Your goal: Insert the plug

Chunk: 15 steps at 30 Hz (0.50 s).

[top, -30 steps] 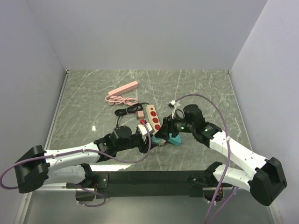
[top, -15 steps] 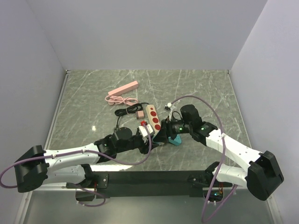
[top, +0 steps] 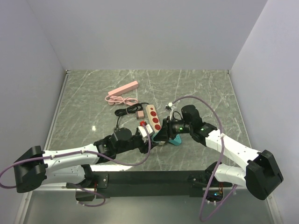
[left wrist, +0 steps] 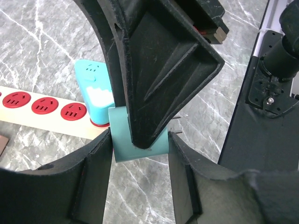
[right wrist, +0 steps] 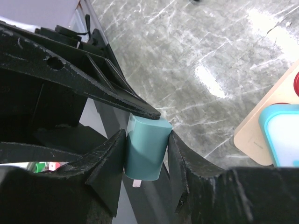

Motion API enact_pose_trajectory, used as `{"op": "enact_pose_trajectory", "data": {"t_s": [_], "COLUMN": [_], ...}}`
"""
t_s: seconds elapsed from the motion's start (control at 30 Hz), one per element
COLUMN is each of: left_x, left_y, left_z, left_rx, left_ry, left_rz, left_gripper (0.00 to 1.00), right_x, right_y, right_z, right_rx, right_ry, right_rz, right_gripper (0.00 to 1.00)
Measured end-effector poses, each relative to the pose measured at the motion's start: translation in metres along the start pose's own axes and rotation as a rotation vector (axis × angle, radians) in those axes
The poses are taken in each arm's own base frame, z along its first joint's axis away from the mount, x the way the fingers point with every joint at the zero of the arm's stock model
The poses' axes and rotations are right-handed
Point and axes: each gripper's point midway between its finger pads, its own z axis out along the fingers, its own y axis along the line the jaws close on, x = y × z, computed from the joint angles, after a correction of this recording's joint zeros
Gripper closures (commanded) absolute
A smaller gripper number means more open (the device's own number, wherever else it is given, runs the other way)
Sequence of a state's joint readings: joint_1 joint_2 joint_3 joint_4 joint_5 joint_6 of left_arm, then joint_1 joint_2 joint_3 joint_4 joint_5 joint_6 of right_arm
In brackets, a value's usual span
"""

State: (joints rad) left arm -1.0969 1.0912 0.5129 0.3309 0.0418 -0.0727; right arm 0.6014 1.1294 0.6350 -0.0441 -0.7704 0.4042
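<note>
The teal plug (right wrist: 146,148) hangs well above the desk (left wrist: 42,42), near the end of the beige power strip (left wrist: 42,109), where a lighter cyan adapter (left wrist: 91,81) already sits. Both arms have it: the right gripper (right wrist: 146,137) has its jaws clamped on its sides, and the left gripper (left wrist: 139,142) pinches the same block from the opposite direction. This looks like a handover to re-orient it. The plug's long axis runs roughly along the right fingers, with the two visible prongs pointing sideways toward the desk's front edge. It does not face the red sockets, so it probably still needs turning.
</note>
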Motion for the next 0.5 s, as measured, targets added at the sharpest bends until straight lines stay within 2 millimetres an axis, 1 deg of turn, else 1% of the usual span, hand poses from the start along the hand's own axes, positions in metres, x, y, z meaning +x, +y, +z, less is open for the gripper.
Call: {"op": "enact_pose_trajectory", "data": {"t_s": [0.03, 0.07, 0.1, 0.13, 0.2, 0.3, 0.4, 0.5], "left_x": [0.0, 0.0, -0.001, -0.002, -0.006, -0.017, -0.025, -0.035], "left_y": [0.001, 0.001, 0.002, 0.003, 0.004, 0.004, 0.003, 0.002], "left_z": [0.0, 0.0, 0.0, 0.0, -0.002, -0.007, -0.012, -0.019], "left_rx": [-0.004, -0.01, -0.013, -0.022, -0.033, -0.037, -0.029, 0.0], "left_ry": [0.0, -0.001, -0.004, -0.009, -0.025, -0.065, -0.099, -0.144], "left_rz": [-0.001, -0.004, -0.009, -0.027, -0.044, -0.068, -0.094, -0.123], "left_gripper": [0.4, 0.19, 0.08, 0.01, 0.01, 0.01, 0.01, 0.01], "right_x": [0.0, 0.0, -0.001, -0.002, -0.005, -0.014, -0.035, -0.058], "right_y": [0.0, 0.0, 0.001, 0.001, 0.002, 0.0, -0.001, 0.007], "right_z": [0.0, 0.001, 0.001, 0.001, -0.002, -0.012, -0.029, -0.047], "right_rx": [-0.001, -0.005, -0.008, -0.011, -0.014, 0.003, 0.035, 0.048], "right_ry": [-0.004, -0.006, -0.01, -0.017, -0.035, -0.09, -0.19, -0.306], "right_rz": [0.001, 0.002, -0.003, -0.007, -0.011, -0.019, -0.046, -0.105], "right_gripper": [1.0, 1.0, 1.0, 1.0, 1.0, 1.0, 1.0, 1.0]}}
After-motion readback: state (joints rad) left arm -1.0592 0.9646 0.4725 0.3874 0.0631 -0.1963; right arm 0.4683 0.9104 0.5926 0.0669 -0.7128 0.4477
